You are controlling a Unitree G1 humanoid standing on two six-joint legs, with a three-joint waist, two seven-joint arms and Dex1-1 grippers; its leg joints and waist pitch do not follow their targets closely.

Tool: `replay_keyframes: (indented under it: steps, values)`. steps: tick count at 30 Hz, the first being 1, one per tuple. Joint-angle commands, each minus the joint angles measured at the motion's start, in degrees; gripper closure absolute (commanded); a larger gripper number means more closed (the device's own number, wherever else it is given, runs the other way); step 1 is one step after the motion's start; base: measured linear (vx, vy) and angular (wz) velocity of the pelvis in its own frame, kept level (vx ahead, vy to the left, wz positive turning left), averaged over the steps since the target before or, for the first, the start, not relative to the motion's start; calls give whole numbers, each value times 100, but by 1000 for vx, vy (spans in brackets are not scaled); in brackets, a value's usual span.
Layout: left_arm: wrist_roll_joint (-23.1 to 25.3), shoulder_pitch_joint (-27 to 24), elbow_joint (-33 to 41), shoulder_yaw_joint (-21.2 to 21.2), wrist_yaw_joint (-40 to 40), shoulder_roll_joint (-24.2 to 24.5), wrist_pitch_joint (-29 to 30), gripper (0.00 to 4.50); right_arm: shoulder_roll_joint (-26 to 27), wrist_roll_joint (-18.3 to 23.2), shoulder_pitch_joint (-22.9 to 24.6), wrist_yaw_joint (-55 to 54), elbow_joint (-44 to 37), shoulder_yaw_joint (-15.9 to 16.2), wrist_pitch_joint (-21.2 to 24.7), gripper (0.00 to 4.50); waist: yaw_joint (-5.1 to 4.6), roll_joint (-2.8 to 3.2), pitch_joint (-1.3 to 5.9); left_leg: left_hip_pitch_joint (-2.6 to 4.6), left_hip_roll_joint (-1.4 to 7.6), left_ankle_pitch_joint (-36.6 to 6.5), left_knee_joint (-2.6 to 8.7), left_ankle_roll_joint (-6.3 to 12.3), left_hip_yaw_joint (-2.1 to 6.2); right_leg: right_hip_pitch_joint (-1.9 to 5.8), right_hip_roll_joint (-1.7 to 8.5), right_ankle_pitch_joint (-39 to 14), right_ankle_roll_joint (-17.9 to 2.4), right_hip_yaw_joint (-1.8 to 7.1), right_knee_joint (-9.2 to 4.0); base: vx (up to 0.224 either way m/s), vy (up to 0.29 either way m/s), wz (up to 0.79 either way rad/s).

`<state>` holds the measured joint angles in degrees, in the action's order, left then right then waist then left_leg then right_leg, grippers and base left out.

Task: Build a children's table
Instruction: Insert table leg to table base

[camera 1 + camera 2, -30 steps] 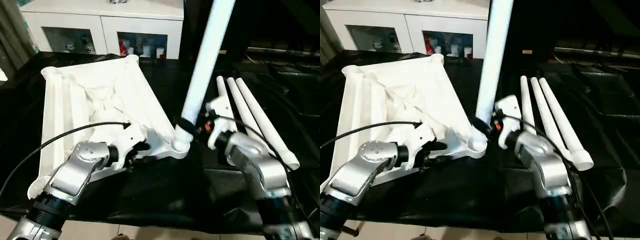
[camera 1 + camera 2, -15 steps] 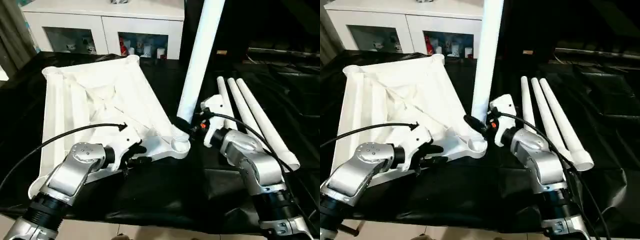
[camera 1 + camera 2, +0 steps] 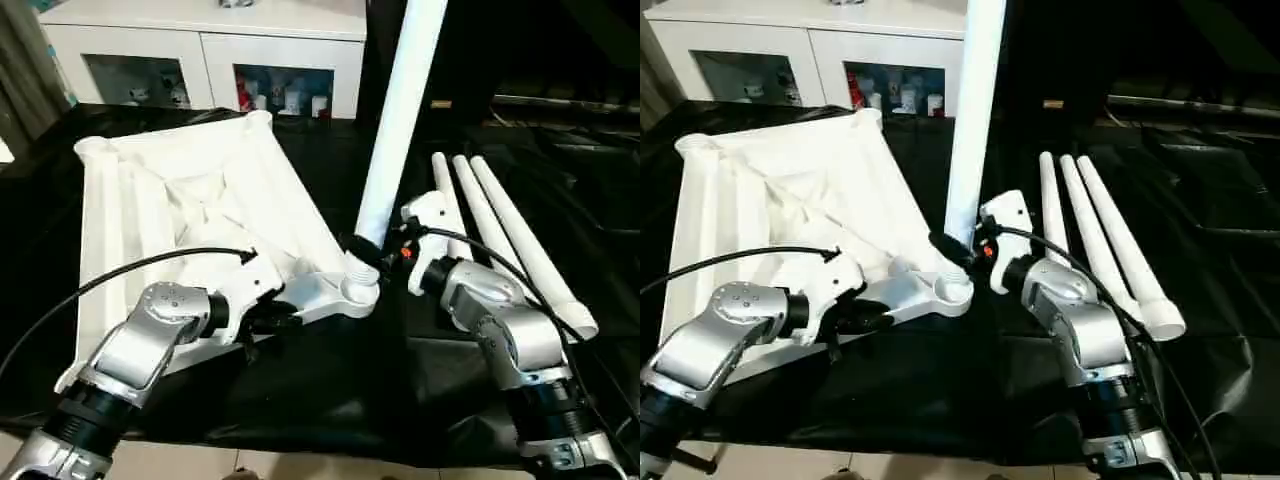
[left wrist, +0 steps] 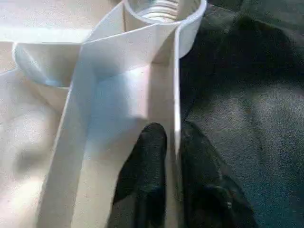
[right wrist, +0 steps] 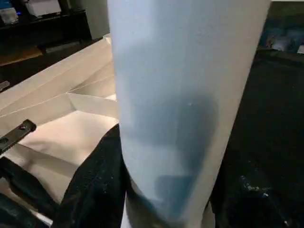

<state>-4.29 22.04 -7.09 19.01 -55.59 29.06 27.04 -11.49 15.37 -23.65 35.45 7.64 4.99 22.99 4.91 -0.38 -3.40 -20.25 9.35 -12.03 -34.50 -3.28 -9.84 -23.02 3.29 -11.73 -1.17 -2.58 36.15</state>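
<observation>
Since a second ago, the long white tubular leg [image 3: 395,120] has become nearly upright; right gripper [image 3: 362,252] pinches it just above the round corner socket [image 3: 360,291], at 6 o'clock. Left gripper [image 4: 172,142] pinches the white ribbed tabletop [image 3: 190,200] rim.

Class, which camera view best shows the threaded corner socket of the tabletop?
The left wrist view: it looks into the corner socket, showing its thread. The eye views show the socket small, under the upright leg. The right wrist view shows that leg close up.
</observation>
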Motion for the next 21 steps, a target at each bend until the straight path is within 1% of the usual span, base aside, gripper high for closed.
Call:
replay_keyframes:
  steps: [1, 2, 3, 5, 7, 10, 11, 12, 13, 14, 15, 16, 17, 18, 19, 21]
  values:
    - [150, 41, -243, 44, 121, -3, 80, 435, -52, 34, -127, 57, 74, -65, -76, 261, 7, 23, 373, 4, 319, -545, 406, 62, 109, 339, 478, -375, -1291, 311, -395, 0, 0, 0]
    - [138, 84, -282, 17, 161, -50, 70, 440, -60, 46, -151, 75, 115, -84, -72, 261, 3, -1, 373, -3, 322, -545, 408, 64, 110, 350, 486, -428, -1282, 310, -400, 0, 0, 0]
    - [112, 119, -320, -18, 179, -88, 22, 440, -40, 91, -166, 94, 159, -106, -25, 261, 6, 8, 372, -6, 319, -535, 405, 68, 114, 352, 490, -458, -1273, 310, -397, 0, 0, 0]
    - [78, 246, -364, -24, 187, -198, -42, 449, -83, 194, -195, 190, 284, -184, 102, 261, -2, -17, 367, 2, 323, -585, 400, 94, 102, 342, 497, -614, -1264, 316, -424, 0, 0, 0]
    - [23, 349, -398, -35, 130, -273, -122, 450, -167, 162, -206, 224, 349, -180, 152, 261, 13, -12, 372, 6, 318, -503, 394, 124, 97, 337, 484, -602, -1243, 317, -417, 0, 0, 0]
    - [-15, 455, -518, -82, 106, -339, -244, 450, -216, 136, -236, 255, 376, -166, 165, 261, 5, 31, 385, 2, 314, -408, 380, 136, 98, 337, 470, -381, -1277, 311, -398, 0, 0, 0]
    - [-2, 507, -732, -121, 163, -406, -443, 450, -239, 97, -218, 288, 415, -132, 123, 261, 3, -22, 384, -3, 304, -414, 378, 159, 91, 348, 471, -395, -1271, 308, -403, 0, 0, 0]
    - [46, 497, -777, -113, 184, -377, -557, 450, -220, 96, -212, 272, 419, -126, 127, 261, 14, -15, 382, -4, 307, -435, 381, 163, 98, 349, 477, -443, -1258, 306, -410, 0, 0, 0]
    - [54, 495, -780, -111, 186, -372, -571, 450, -217, 97, -212, 269, 418, -125, 129, 261, 11, -21, 383, -7, 311, -474, 383, 161, 99, 352, 486, -533, -1224, 308, -415, 0, 0, 0]
    - [22, 384, -690, -168, 169, -308, -614, 450, -135, 107, -197, 214, 430, -106, 117, 261, 9, 5, 387, -6, 319, -472, 382, 147, 103, 350, 495, -544, -1215, 311, -416, 0, 0, 0]
    - [17, 378, -683, -172, 167, -306, -612, 450, -130, 108, -196, 212, 432, -105, 115, 261, 0, -1, 384, -18, 319, -464, 387, 145, 107, 352, 490, -543, -1214, 308, -412, 0, 0, 0]
    - [-15, 320, -605, -192, 122, -273, -616, 450, -85, 98, -198, 171, 471, -100, 88, 261, -10, -33, 385, -12, 322, -470, 389, 146, 101, 346, 486, -559, -1214, 305, -417, 0, 0, 0]
    - [-65, 235, -462, -213, 0, -195, -622, 450, -3, 104, -216, 131, 519, -87, 72, 261, -15, -48, 387, -15, 329, -445, 391, 153, 103, 345, 494, -546, -1237, 305, -404, 0, 0, 0]
    - [-69, 229, -450, -216, -11, -188, -621, 450, 3, 105, -217, 128, 520, -86, 73, 261, -6, -84, 382, -20, 329, -407, 395, 188, 104, 352, 508, -622, -1220, 305, -399, 0, 0, 0]
    - [-145, 162, -386, -251, -181, -111, -720, 450, 124, 96, -277, 80, 693, -81, -36, 261, -6, -99, 389, -13, 332, -383, 390, 207, 99, 338, 514, -639, -1222, 304, -401, 0, 0, 0]
    - [-198, 94, -313, -236, -341, -17, -761, 450, 237, 45, -375, 46, 1009, -60, -195, 261, -12, 4, 372, -2, 333, -427, 399, 171, 103, 300, 504, -697, -1259, 301, -412, 0, 0, 0]
